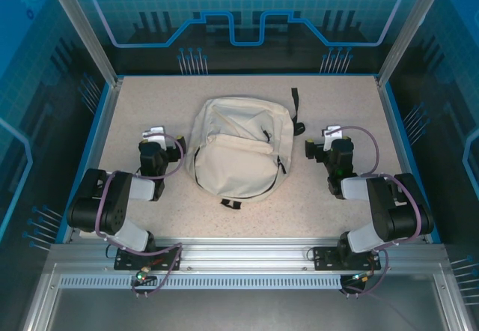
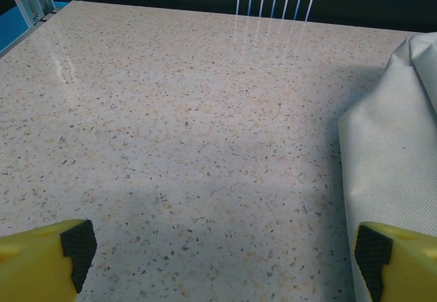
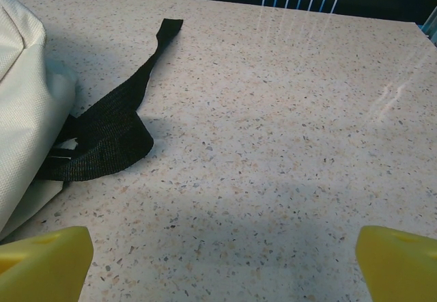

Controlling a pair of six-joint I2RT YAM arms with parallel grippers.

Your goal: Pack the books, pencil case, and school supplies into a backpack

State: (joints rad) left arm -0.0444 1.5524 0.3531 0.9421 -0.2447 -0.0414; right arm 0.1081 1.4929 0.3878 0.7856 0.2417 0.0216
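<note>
Left claw [image 2: 225, 247]: we see its yellow fingers [image 2: 41, 261] spread wide apart and holding nothing, just left of the backpack [image 1: 236, 151].
Right claw [image 3: 224, 251]: its fingers are also wide apart and empty, just right of the backpack.
Backpack: cream fabric, lying flat on the counter [image 1: 344, 99] between both claws, with its front pocket facing up.
Strap [image 3: 109, 131]: black webbing that trails from the backpack's right side onto the counter.
Counter: speckled beige stone under the backpack.
</note>
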